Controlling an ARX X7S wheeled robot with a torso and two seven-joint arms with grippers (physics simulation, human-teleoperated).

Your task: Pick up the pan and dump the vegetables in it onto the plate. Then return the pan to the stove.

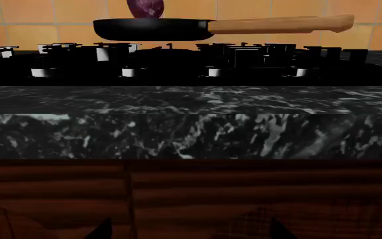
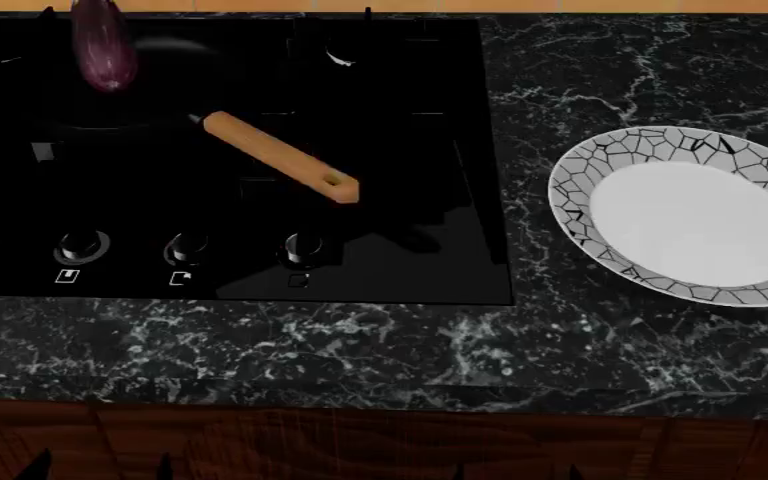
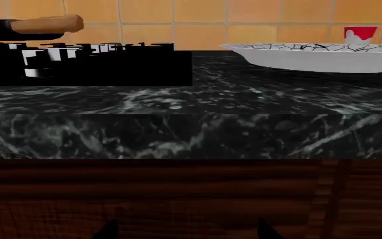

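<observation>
The black pan [image 2: 124, 95] sits on the stove [image 2: 398, 150] at its back left, its wooden handle [image 2: 277, 155] pointing toward the front right. The purple eggplant [image 2: 104, 50] is in the air above the pan. The left wrist view shows the pan [image 1: 151, 29] and the eggplant [image 1: 145, 7] from the side. The crackle-rimmed white plate [image 2: 584, 170] lies on the counter to the right and also shows in the right wrist view [image 3: 310, 52]. My left gripper [image 1: 191, 231] and right gripper [image 3: 187, 231] are open and empty, low in front of the counter's wooden front, far from the pan.
A black marble counter [image 2: 357, 340] surrounds the stove. A row of knobs [image 2: 84, 243] runs along the stove's front edge. A red and white cup [image 3: 360, 35] stands behind the plate. An orange tiled wall [image 1: 45, 15] backs the counter.
</observation>
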